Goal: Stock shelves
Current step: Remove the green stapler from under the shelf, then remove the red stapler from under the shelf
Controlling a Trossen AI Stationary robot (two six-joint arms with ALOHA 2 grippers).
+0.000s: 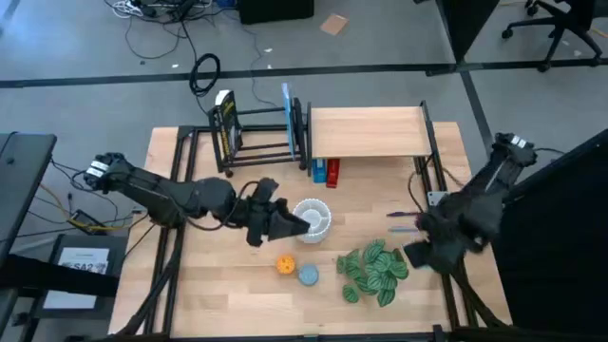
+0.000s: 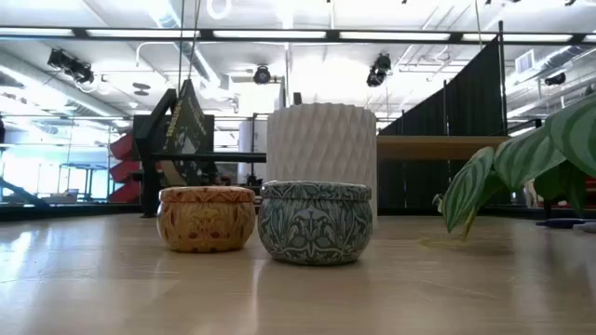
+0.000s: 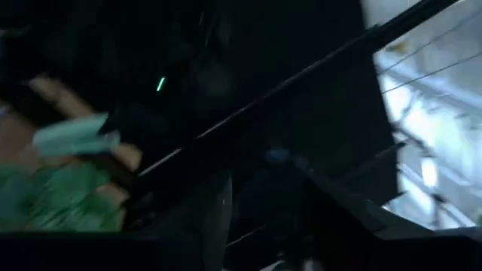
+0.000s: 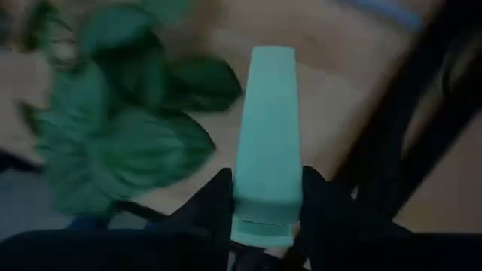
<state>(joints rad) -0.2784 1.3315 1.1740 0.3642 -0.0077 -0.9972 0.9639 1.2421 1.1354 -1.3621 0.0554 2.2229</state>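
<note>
The black bar rack (image 1: 261,133) stands at the far left with a dark book (image 1: 223,128) upright in it. The wooden board shelf (image 1: 369,131) is beside it, with a red and a blue item (image 1: 328,171) below its near edge. My left gripper (image 1: 290,224) is high above the left edge of a white ribbed pot (image 1: 315,217), not touching it. My right gripper (image 4: 265,218) is shut on a mint-green oblong object (image 4: 265,128), at the right side of a leafy green plant (image 1: 375,271). My right gripper pinches the mint-green object's near end (image 4: 263,207) between its two fingers, one on each long side. The fingers lie along it, and the rest juts out ahead of them. It hangs above the tabletop, beside the plant's leaves (image 4: 128,143).
An orange tin (image 1: 285,264) and a blue-green tin (image 1: 308,275) stand side by side on the table near the front, left of the plant. Small thin items (image 1: 404,217) lie near the right arm. Bare tabletop (image 1: 218,294) shows at the near left.
</note>
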